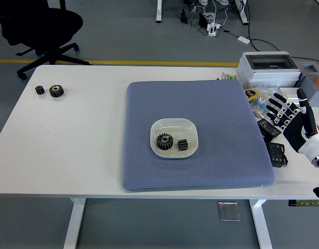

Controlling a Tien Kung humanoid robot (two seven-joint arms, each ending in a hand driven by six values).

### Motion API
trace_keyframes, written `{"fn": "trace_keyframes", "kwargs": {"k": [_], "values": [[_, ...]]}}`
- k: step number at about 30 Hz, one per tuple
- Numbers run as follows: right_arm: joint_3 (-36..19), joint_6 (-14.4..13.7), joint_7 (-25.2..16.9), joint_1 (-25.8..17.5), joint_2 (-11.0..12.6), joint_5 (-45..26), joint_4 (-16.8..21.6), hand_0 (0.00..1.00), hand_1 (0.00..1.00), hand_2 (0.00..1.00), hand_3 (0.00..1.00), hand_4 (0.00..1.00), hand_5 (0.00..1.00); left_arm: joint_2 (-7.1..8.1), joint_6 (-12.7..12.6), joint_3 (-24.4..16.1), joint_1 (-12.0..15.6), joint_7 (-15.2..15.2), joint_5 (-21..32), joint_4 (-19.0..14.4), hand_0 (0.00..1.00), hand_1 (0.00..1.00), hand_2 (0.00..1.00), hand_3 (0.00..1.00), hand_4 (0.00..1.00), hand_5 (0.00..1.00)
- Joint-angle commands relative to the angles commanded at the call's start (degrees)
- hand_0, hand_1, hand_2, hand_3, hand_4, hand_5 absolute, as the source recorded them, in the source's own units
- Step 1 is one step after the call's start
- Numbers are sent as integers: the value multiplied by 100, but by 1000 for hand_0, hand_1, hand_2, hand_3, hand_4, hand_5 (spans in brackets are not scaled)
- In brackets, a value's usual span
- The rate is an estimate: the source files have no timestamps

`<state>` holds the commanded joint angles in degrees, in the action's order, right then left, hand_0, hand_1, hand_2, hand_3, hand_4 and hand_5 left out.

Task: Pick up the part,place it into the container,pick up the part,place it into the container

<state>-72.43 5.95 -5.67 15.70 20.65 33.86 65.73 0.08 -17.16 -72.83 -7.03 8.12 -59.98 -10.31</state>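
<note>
A white dish sits in the middle of the blue mat. Inside it lie a large black gear and a small black gear. Two more gears rest at the table's far left: a larger one and a smaller one. My right hand hovers off the mat's right edge with its fingers spread, holding nothing. My left arm is out of view.
A grey box stands at the back right. Black devices and small items lie on the table strip right of the mat, under my right hand. A black office chair stands beyond the far left corner.
</note>
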Motion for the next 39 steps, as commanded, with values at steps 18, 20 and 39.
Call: {"fn": "trace_keyframes", "kwargs": {"k": [18, 20, 39], "values": [[-1111, -151, -83, -587, -614, 588, 321, 945, 866, 871, 873, 998, 962, -5, 6, -21, 2, -3, -32, 0, 619, 595, 641, 556, 639, 571], [-1132, -156, -99, -612, -620, 587, 348, 945, 866, 871, 873, 998, 962, -1, 10, -15, 3, -3, -34, 0, 619, 595, 641, 556, 639, 571], [-1225, -237, -276, -669, -712, 631, 403, 893, 830, 840, 841, 998, 950, 9, 11, -71, 9, 13, -149, 0, 620, 595, 641, 556, 639, 571]]}}
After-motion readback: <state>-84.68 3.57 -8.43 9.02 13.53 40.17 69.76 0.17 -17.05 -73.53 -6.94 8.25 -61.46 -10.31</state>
